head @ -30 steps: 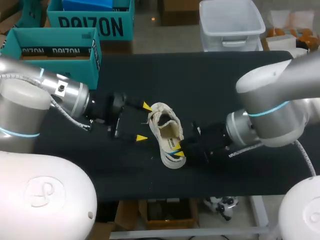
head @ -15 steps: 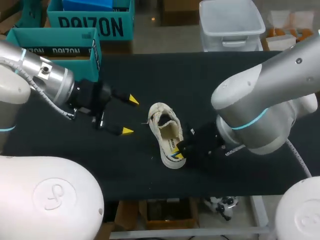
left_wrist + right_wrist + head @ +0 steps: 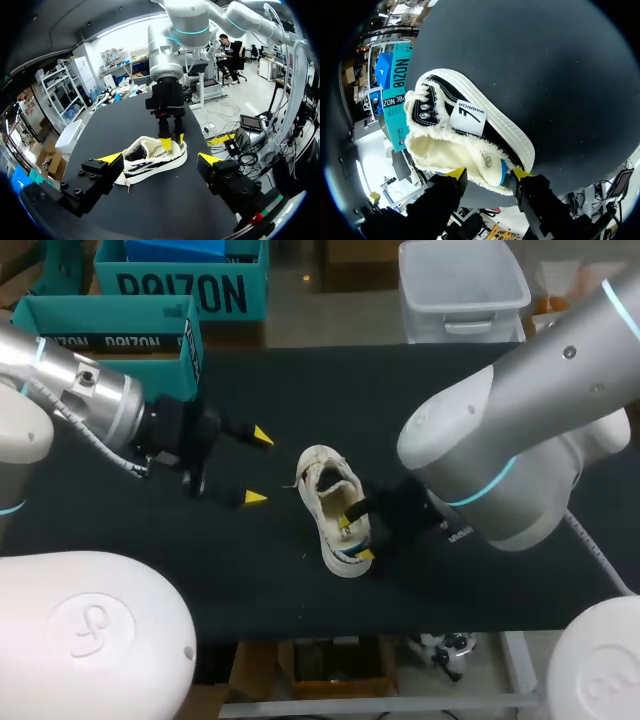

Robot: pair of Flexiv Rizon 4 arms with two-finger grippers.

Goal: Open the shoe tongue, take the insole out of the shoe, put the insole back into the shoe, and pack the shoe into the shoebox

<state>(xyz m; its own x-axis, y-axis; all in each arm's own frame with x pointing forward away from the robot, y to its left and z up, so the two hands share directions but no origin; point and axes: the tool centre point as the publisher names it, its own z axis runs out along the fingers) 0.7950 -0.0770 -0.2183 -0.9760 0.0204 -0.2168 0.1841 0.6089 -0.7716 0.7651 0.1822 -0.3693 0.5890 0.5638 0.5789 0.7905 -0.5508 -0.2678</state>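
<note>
Shoe (image 3: 330, 495) lies mid table (image 3: 450, 390), long axis front to back, heel toward the front edge. Right pincer (image 3: 355, 538) is nearest, fingers part-spread astride the heel rim, no clear clamp. Left pincer (image 3: 258, 466) gapes wide, well apart toward the left edge.

insole: hidden inside shoe (image 3: 335, 508) | shoebox (image 3: 100, 315): near corner behind left arm (image 3: 90, 405)

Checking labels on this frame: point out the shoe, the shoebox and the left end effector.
shoe (image 3: 332, 500): head view, cream lining inside its opening.
shoebox (image 3: 120, 322): head view, its teal wall.
left end effector (image 3: 258, 466): head view, midway between its yellow tips.
</note>
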